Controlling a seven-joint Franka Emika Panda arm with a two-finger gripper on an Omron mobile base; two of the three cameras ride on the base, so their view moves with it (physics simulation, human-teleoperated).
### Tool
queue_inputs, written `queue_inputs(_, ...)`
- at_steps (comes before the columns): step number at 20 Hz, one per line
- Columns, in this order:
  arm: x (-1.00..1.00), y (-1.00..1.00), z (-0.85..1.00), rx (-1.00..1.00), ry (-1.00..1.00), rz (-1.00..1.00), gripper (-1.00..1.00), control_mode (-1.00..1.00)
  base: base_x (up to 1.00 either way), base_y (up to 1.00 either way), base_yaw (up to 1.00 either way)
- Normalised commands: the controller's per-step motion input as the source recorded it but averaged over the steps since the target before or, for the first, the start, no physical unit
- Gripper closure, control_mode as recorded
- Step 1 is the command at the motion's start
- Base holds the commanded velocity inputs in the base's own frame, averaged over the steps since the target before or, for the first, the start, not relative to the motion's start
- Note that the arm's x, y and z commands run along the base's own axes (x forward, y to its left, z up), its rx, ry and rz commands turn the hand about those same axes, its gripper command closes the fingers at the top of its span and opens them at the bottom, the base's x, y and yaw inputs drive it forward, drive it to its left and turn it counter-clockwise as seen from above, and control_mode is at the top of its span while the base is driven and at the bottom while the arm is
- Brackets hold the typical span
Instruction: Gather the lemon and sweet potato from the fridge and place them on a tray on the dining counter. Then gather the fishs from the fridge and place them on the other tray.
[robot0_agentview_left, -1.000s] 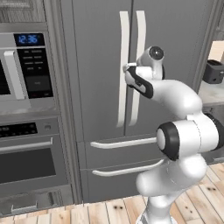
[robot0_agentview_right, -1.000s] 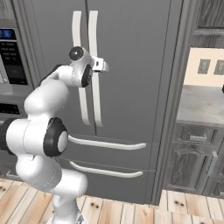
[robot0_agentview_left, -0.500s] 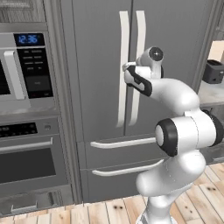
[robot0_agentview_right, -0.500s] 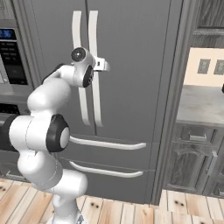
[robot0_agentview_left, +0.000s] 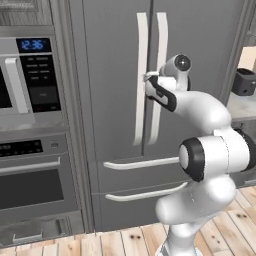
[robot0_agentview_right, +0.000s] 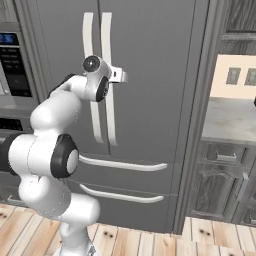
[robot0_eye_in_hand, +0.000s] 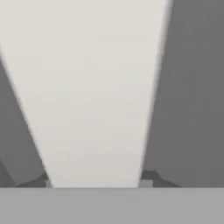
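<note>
The tall grey fridge (robot0_agentview_left: 115, 60) (robot0_agentview_right: 150, 60) stands with both doors and both drawers closed. My gripper (robot0_agentview_left: 150, 80) (robot0_agentview_right: 119, 75) (robot0_eye_in_hand: 96, 181) is at chest height on the right door's pale vertical handle (robot0_agentview_left: 161, 45) (robot0_agentview_right: 106, 40) (robot0_eye_in_hand: 96, 87). In the hand view the handle spans the whole gap between the two dark fingertips (robot0_eye_in_hand: 148, 177), which touch its sides. The lemon, sweet potato and fish are hidden behind the doors. The trays and the dining counter are out of view.
A built-in microwave (robot0_agentview_left: 30, 75) and oven (robot0_agentview_left: 35, 180) stand left of the fridge. On the right are a counter with a dark toaster (robot0_agentview_left: 244, 81) and grey cabinets (robot0_agentview_right: 220, 185). The floor (robot0_agentview_right: 150, 240) is light wood.
The hand has stayed at the fridge's right handle. The arm's pose has barely shifted.
</note>
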Motion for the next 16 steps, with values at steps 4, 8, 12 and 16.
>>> queue_inputs(4, -0.79, -0.82, 0.02, 0.04, 0.00, -0.15, 1.00, -1.00, 0.00, 0.00, 0.00)
queue_inputs(8, -0.85, -0.84, 0.13, 0.06, 0.05, -0.18, 1.00, -1.00, 0.00, 0.00, 0.00)
queue_inputs(12, -0.91, -0.85, 0.16, 0.07, 0.10, -0.22, 1.00, -1.00, 0.00, 0.00, 0.00)
queue_inputs(16, -0.96, -0.90, 0.21, 0.09, 0.11, -0.19, 1.00, -1.00, 0.00, 0.00, 0.00)
